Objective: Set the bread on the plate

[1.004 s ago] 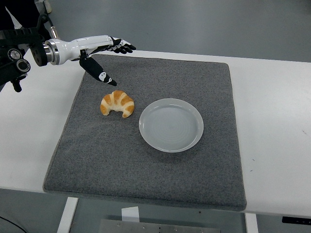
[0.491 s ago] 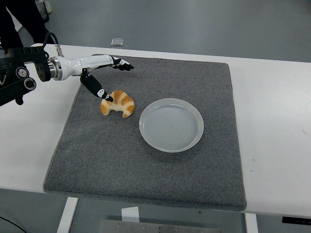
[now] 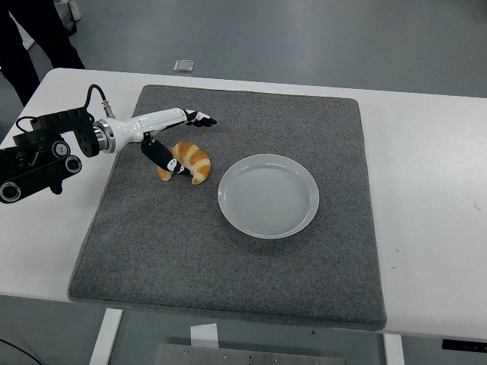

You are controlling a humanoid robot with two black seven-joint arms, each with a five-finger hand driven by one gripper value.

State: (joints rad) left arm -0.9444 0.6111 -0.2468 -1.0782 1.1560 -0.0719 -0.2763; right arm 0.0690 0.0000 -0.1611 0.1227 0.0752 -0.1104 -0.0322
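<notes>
Closing in on the croissant point(image 3: 186, 162), left of the plate point(image 3: 268, 195) on the grey mat point(image 3: 228, 258).

My left hand point(image 3: 173, 133) is spread, thumb low on the croissant's near side, fingers stretched beyond it, gripping nothing. I want the fingers down behind it before I pinch, gently, so it doesn't crush. The plate holds nothing.

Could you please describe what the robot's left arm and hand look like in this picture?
The left arm is black blocky machinery with round fittings and a thin black cable looping above. A silver ring joins it to the slim, glossy white left hand, with black fingers and small white markings.
</notes>
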